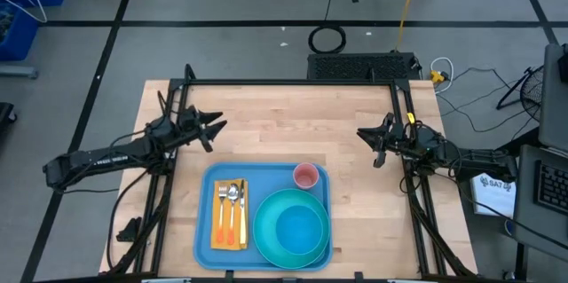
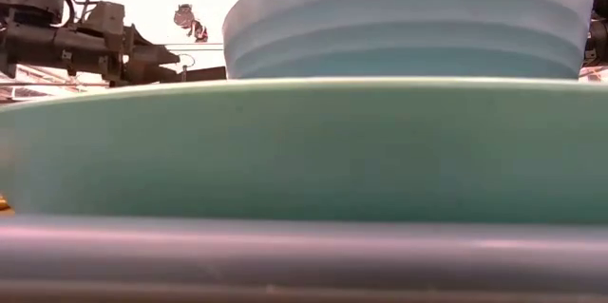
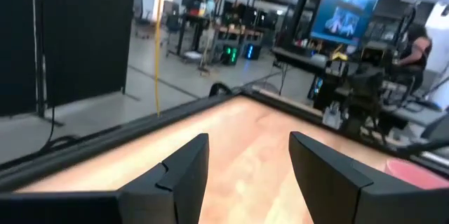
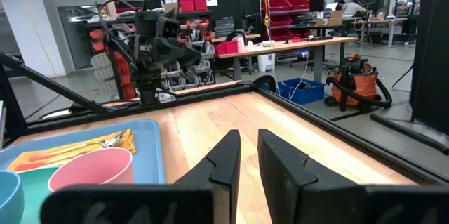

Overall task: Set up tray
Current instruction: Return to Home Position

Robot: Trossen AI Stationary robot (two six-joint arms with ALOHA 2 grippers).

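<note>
Both arms are matte black, slim, boxy at the joints. The left arm [image 1: 106, 154] bears small white lettering on its long link, at eight o'clock from the left gripper [image 1: 216, 134], and black cables loop off at about eight o'clock. Its fingers [image 3: 186, 175] are angular black wedges. The right arm [image 1: 435, 150] matches.

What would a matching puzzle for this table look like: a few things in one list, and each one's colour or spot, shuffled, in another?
Things:
1. cup
2. napkin
3. plate
4. left gripper

Descriptions:
A. yellow, under the cutlery, at the tray's left side
B. open, over bare table, off the tray
C. pink, in the tray's far right corner
D. teal, with a bowl on it

Pairs: 1-C, 2-A, 3-D, 4-B.

The right gripper is over bare table too.
</note>
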